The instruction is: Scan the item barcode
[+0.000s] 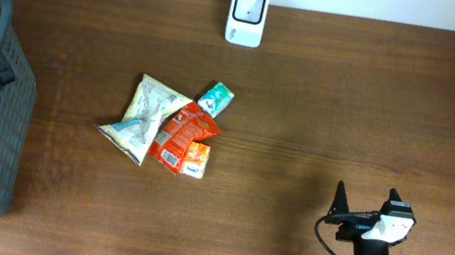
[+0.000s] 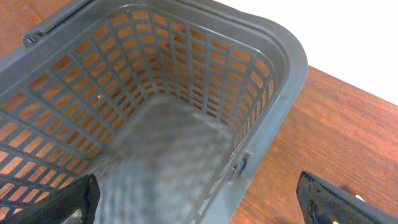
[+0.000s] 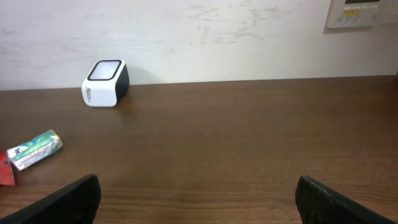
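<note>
**Right tool (image 1: 367, 194) and left tool (image 2: 198, 186) both spread wide, neither gripping anything**

The right tool sits at the near right of the bench (image 1: 354, 103), its two dark fingers splayed apart and pointing toward the far edge. Its wrist view shows a fingertip at each lower corner, with bare brown wood between them. Nothing touches either finger.

The left tool hangs over the grey plastic basket (image 1: 10, 108) at the left end of the bench. In its wrist view the two fingertips stand at the bottom corners, well apart, with the basket's slotted walls and blurred floor filling the space between.

The packets lie in a small heap left of the bench's middle, well apart from both tools:

- a cream bag (image 1: 143, 117) on the left of the heap;
- a red packet (image 1: 181, 136) lying partly over the cream bag, a white label panel on its lower half;
- a small orange packet (image 1: 196, 160) touching the red one's lower right corner;
- a teal packet (image 1: 214, 98) at the upper right — its lower end meets the red packet.

The white barcode scanner (image 1: 247, 16) stands at the far edge of the bench, near the wall and beyond the heap. From the right wrist it shows at upper left, with the teal packet nearer and lower.
</note>
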